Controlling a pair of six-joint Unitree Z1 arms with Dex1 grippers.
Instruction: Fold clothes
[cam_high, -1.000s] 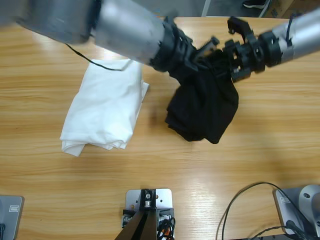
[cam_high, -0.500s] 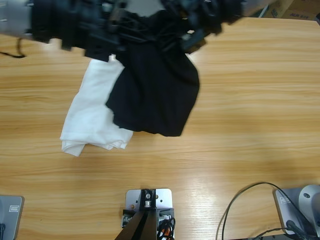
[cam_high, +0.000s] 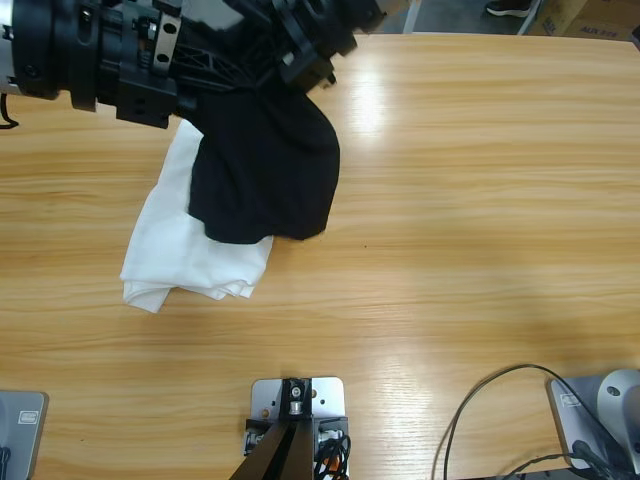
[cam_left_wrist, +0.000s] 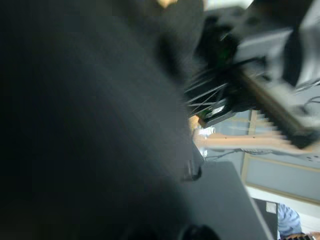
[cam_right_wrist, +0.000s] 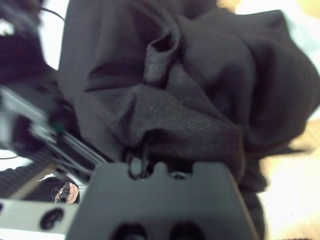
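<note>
We see the folded shirt (cam_high: 200, 240) lying on the worktop (cam_high: 480, 200) toward its left. The polo (cam_high: 265, 165) hangs over that shirt's upper right part, held up from behind by both arms.

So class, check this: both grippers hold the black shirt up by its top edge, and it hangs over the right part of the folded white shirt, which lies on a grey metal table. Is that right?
Not quite. The table is wooden, not grey metal, as the high view shows. The rest stands: the black shirt is held up by its top edge and hangs over the right part of the folded white shirt.
</note>
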